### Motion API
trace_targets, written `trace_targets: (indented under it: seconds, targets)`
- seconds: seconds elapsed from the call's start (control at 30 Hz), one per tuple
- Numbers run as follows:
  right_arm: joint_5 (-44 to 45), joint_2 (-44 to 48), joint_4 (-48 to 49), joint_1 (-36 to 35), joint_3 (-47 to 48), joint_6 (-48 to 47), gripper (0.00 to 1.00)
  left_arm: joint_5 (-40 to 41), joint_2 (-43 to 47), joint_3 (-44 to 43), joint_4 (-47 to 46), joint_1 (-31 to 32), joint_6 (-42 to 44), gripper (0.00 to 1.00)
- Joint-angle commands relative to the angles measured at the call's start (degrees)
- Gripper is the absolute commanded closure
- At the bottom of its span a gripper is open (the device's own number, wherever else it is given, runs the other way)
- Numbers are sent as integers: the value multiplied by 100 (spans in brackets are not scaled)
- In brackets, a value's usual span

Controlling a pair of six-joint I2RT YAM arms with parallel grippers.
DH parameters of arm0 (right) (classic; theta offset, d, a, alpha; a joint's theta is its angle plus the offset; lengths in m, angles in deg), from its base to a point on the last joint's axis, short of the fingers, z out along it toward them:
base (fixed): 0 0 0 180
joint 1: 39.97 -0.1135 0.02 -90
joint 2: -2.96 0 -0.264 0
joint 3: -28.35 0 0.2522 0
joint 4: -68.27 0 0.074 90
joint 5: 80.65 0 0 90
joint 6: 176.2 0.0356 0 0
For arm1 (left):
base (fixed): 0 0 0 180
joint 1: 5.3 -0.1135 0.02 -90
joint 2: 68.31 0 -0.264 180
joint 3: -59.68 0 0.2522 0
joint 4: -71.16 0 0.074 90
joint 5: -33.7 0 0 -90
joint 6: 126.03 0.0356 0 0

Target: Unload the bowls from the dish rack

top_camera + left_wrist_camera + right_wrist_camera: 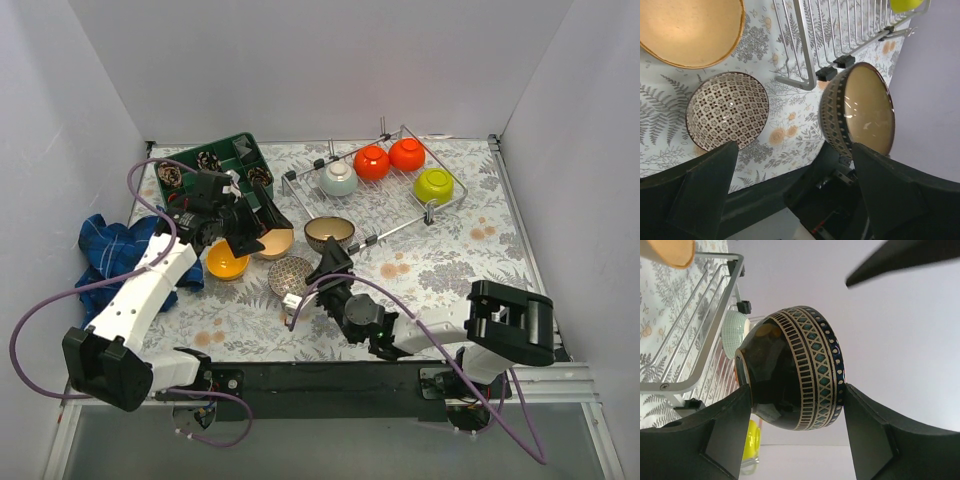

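Note:
The silver wire dish rack (400, 200) holds a pale grey-green bowl (338, 178), two red-orange bowls (371, 162) (406, 153) and a lime green bowl (434, 184). My right gripper (330, 258) is shut on the dark brown patterned bowl (795, 385), holding it roughly upright just in front of the rack's near edge (695, 375). The beige bowl (274, 243), orange-yellow bowl (227, 260) and white lattice bowl (290, 275) sit on the table. My left gripper (262, 228) is open and empty above the beige bowl; its view shows the lattice bowl (727, 110) and the brown bowl (857, 115).
A dark green divided tray (240, 148) with small patterned items stands at the back left. A blue checked cloth (115, 250) lies at the left edge. White walls enclose the floral-print table on three sides.

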State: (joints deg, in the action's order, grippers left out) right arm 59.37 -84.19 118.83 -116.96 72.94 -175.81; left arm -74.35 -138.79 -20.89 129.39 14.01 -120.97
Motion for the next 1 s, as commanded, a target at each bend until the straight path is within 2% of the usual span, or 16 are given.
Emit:
trace_targets:
  seconds: [0.0, 0.2, 0.53, 0.67, 0.7, 0.9, 0.93, 0.97]
  targets:
    - [157, -196, 3201, -141, 169, -1086, 99, -314, -141, -228, -140, 257, -259, 2]
    - [113, -451, 3254, -193, 309, -1217, 99, -244, -282, -271, -263, 424, -400, 5]
    - [61, -724, 3307, -246, 441, -1367, 99, -261, -906, -333, -193, 802, -294, 22]
    - [87, -794, 3324, -272, 459, -1420, 99, -279, -1047, -298, -202, 925, -268, 39]
    - [96, -803, 3333, -273, 450, -1428, 99, -270, -1064, -307, -219, 934, -259, 49]
    - [175, -873, 3333, -308, 441, -1437, 97, -24, -994, -394, -219, 943, -215, 89]
    - [210, -882, 3333, -316, 433, -1446, 88, 98, -968, -421, -202, 943, -207, 100]
    - [280, -882, 3333, -325, 424, -1446, 79, 169, -959, -456, -193, 943, -198, 100]
